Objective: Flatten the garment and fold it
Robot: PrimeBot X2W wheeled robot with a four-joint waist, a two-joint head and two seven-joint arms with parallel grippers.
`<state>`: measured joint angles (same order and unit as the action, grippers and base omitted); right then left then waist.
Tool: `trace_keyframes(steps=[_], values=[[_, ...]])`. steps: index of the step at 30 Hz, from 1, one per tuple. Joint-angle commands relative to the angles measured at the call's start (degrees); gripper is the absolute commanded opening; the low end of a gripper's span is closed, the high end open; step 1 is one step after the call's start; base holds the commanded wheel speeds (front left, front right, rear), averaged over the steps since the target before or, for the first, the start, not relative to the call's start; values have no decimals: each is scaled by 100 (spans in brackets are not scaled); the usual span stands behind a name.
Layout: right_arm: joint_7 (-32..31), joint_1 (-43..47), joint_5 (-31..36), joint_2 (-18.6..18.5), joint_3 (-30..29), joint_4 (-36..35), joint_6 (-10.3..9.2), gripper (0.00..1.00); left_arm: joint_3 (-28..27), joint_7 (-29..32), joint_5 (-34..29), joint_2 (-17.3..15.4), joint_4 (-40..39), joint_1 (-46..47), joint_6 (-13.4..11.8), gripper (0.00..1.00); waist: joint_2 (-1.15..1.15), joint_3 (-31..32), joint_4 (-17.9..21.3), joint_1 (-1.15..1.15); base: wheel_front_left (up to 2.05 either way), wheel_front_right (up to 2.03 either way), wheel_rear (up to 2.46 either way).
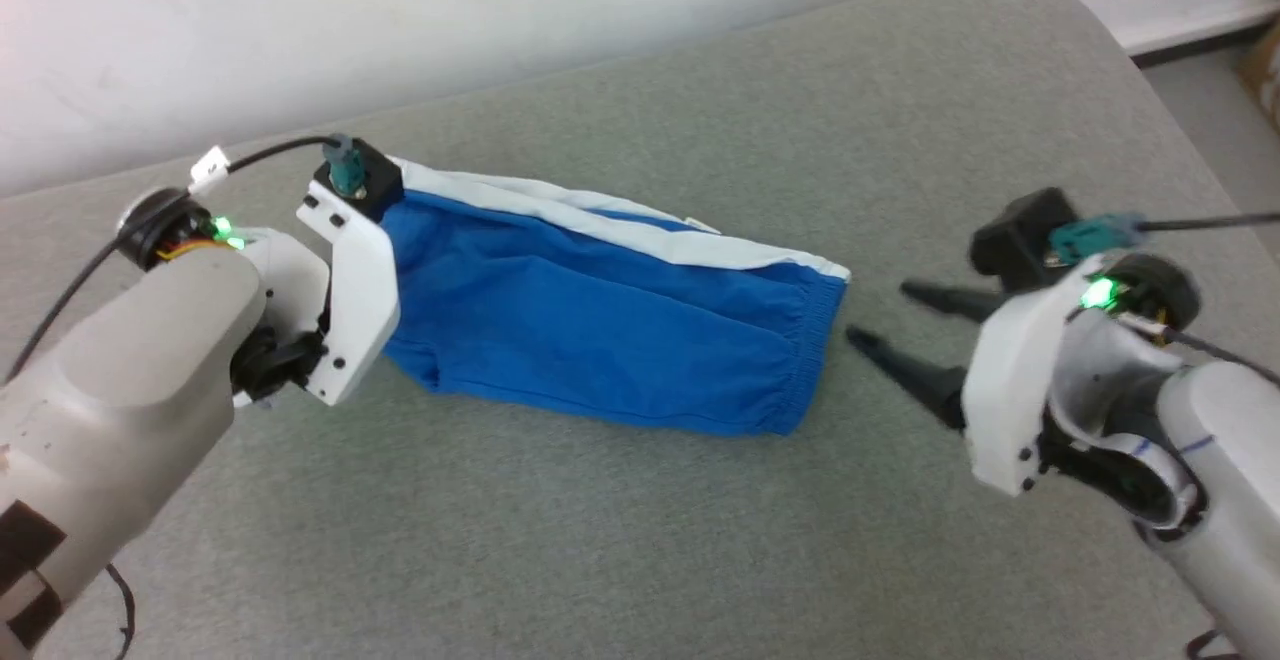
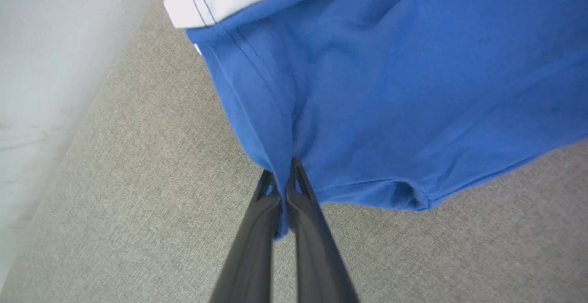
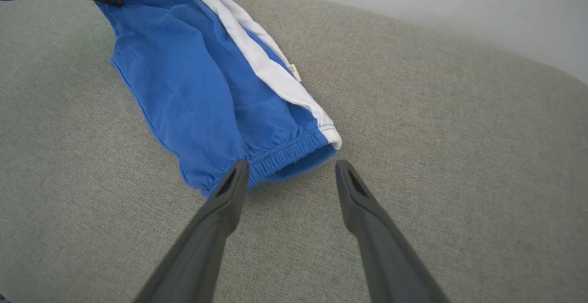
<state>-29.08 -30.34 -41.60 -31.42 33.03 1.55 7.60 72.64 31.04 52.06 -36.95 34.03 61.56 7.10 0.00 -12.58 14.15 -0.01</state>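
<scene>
Head view, garment: the garment (image 1: 600,330), bright blue shorts, lies on the grey cloth-covered table (image 1: 700,540) about mid-way between the arms; it stretches long from left to right, folded over on itself, with soft creases.
Head view, trim: a white stripe (image 1: 640,230) runs along its far side; the right end is a gathered elastic edge (image 1: 815,350) in blue; a small white label (image 1: 702,226) pokes out past the stripe.
Head view, left gripper: the left gripper (image 1: 365,280) sits at the garment's left end; its fingers are hidden behind the white housing.
Head view, right gripper: the right gripper (image 1: 878,312) is just right of the elastic edge, fingers spread wide and holding nothing; a narrow strip of table shows between tips and cloth.
Left wrist view, hold: the two fingers (image 2: 257,229) are pressed together on a fold of the blue hem; cloth shows between the pads; the fabric pulls into creases that fan out from the pinch.
Left wrist view, surroundings: stitched white trim at the far corner; the pale wall (image 2: 46,64) stands to the left.
Right wrist view, fingers: wide apart; the left one lies against the outline of the elastic edge, and contact cannot be told.
Right wrist view, far end: the left gripper's dark tips pinch the garment's far corner.
</scene>
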Motion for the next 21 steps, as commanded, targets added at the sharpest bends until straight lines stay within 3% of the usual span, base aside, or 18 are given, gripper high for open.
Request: trace_keyframes(steps=[1,4,13,18,19,20,21], values=[[-224,-64,-180,142,88,125,-11,100,-8,-101,47,43,34,-125,38,0,0,14,-112,1,0,0,0],[-438,-155,-264,357,329,393,-11,100,-26,-202,65,124,105,-124,38,0,0,-71,-189,1,0,0,0],[72,-326,68,1066,859,1875,-11,100,-29,-403,-34,326,269,106,38,0,0,-431,-420,1,0,0,0],[421,-377,47,1185,1266,2499,-11,100,-44,-562,21,418,442,87,38,0,0,-495,-483,1,0,0,0],[562,-405,28,1175,1296,2547,-11,22,-59,-613,57,435,487,54,38,0,0,-475,-483,1,0,0,0],[703,-442,34,1143,1343,2567,-11,0,-77,-664,99,452,530,17,38,0,0,-446,-483,1,0,0,0],[844,-481,36,1100,1393,2563,-11,0,-103,-737,140,467,577,-29,38,0,0,-397,-483,1,0,0,0]])
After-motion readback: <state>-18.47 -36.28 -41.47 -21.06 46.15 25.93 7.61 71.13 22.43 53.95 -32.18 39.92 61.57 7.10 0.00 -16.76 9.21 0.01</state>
